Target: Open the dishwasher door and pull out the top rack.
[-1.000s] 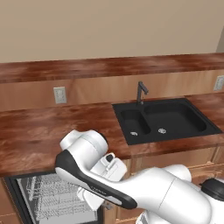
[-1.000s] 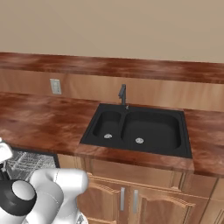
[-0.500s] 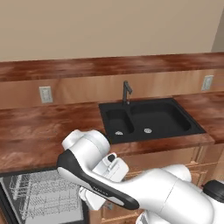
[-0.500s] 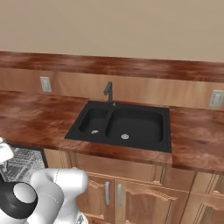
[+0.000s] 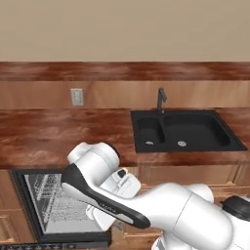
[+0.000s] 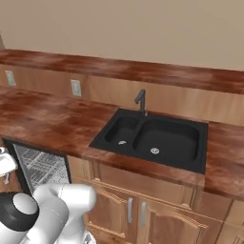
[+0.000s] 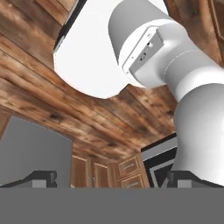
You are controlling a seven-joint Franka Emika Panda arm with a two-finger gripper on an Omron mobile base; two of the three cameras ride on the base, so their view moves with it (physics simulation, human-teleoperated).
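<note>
The dishwasher point(image 5: 29, 176) is open under the counter at the lower left. The dishwasher door point(image 5: 53, 242) hangs down as a black strip along the bottom edge. Light-grey wire of the top rack point(image 5: 49, 193) shows inside the cavity, also seen as the top rack point(image 6: 40, 167) from the other side; I cannot tell how far out it sits. My white arm point(image 5: 97, 195) bends across the cavity's right side and hides the hand. In the hand view my gripper point(image 7: 113, 179) is open, fingertips point(image 7: 43, 177) far apart with nothing between them, pointing at the wooden floor and my own body.
A black double sink point(image 5: 185, 129) with a dark faucet point(image 5: 161, 97) sits in the wooden counter point(image 5: 58, 132) to the right of the dishwasher. Wooden cabinet doors point(image 6: 133, 209) with small silver handles stand under the sink. A wall outlet point(image 5: 76, 96) is on the backsplash.
The whole scene has shifted in both base views, so the base has moved. More of the dishwasher cavity and rack shows now. The fingers stay wide apart.
</note>
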